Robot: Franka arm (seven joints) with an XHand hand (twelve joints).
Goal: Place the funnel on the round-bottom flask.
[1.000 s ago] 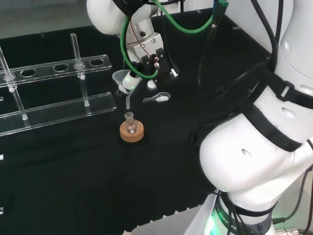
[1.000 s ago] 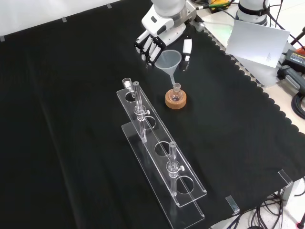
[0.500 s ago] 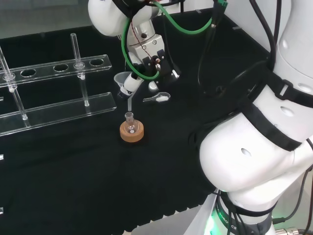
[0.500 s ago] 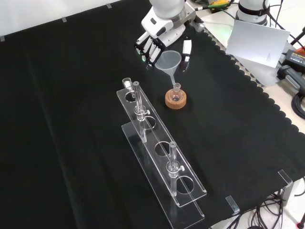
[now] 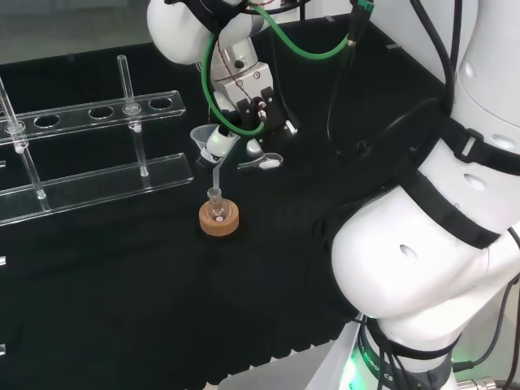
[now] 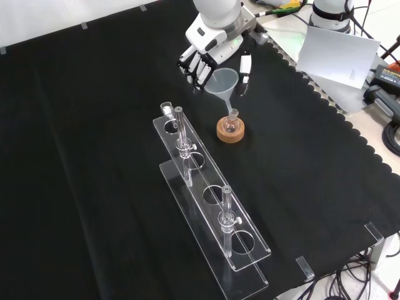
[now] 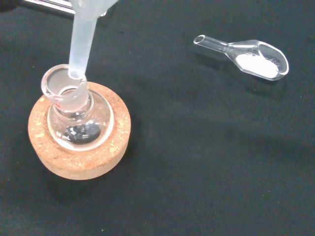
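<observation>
Funnel tip entering the flask neck

The robot hand (image 6: 203, 59) is gripping the funnel (image 6: 224, 83) with curled fingers, its stem (image 7: 81, 39) dipping into the round-bottom flask (image 7: 78, 120), which is sitting on a cork ring (image 7: 78, 160) near a scoop (image 7: 246, 56) on the surface (image 6: 94, 125).
</observation>
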